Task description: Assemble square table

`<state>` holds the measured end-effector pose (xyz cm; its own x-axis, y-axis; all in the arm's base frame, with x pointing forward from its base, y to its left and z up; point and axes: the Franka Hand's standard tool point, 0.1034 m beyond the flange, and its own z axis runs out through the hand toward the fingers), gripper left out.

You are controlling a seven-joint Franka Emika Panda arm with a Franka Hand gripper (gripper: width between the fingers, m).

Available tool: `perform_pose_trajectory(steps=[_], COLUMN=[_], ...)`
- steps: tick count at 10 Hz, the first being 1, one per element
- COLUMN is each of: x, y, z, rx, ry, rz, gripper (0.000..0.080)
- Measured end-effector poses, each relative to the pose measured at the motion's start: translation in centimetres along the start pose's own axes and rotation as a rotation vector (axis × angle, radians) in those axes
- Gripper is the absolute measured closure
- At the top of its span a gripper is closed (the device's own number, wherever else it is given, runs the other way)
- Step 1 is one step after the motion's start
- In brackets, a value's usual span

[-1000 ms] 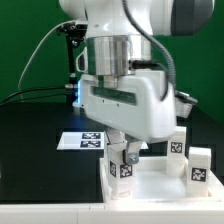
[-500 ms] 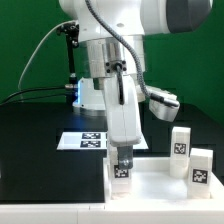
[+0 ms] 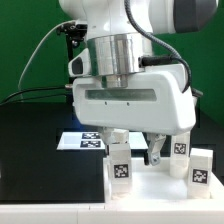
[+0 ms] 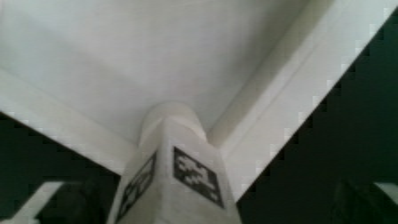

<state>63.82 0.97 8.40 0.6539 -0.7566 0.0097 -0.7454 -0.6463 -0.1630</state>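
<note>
Wrist rotated broadside; end effector (image 3: 137, 150) spread wide around leg (image 3: 121, 167); wrist view shows tag close.

A green wall (image 3: 25, 45) fills the back of the scene in the exterior view, evenly lit and plain. In front of it lies a black table (image 3: 35, 140) with a matte top, its near edge showing as a pale strip (image 3: 40, 214) along the bottom. A pale cable (image 3: 38, 62) arcs down across the green on the exterior view's left, toward a dark stand (image 3: 68, 55) behind. A small blue light (image 3: 78, 95) glows near the middle. The marker board (image 3: 75, 142) lies flat on the dark top.
</note>
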Motion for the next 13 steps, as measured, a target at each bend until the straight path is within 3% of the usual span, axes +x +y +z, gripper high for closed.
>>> perform_pose_trajectory(steps=[2, 4, 7, 8, 9, 11, 13], x=[0.1, 0.5, 0.5, 0.5, 0.5, 0.7, 0.3], y=[0.1, 0.7, 0.7, 0.7, 0.7, 1.0, 1.3], z=[0.0, 0.0, 0.1, 0.1, 0.1, 0.1, 0.3], rx=[-0.001, -0.008, -0.010, -0.010, -0.010, -0.015, -0.016], ry=[0.000, -0.028, -0.024, -0.025, -0.024, -0.020, -0.011], rz=[-0.139, -0.457, -0.432, -0.420, -0.349, -0.151, 0.250], gripper=[0.0151, 0.0151, 0.0176, 0.0354, 0.0489, 0.0504, 0.0506])
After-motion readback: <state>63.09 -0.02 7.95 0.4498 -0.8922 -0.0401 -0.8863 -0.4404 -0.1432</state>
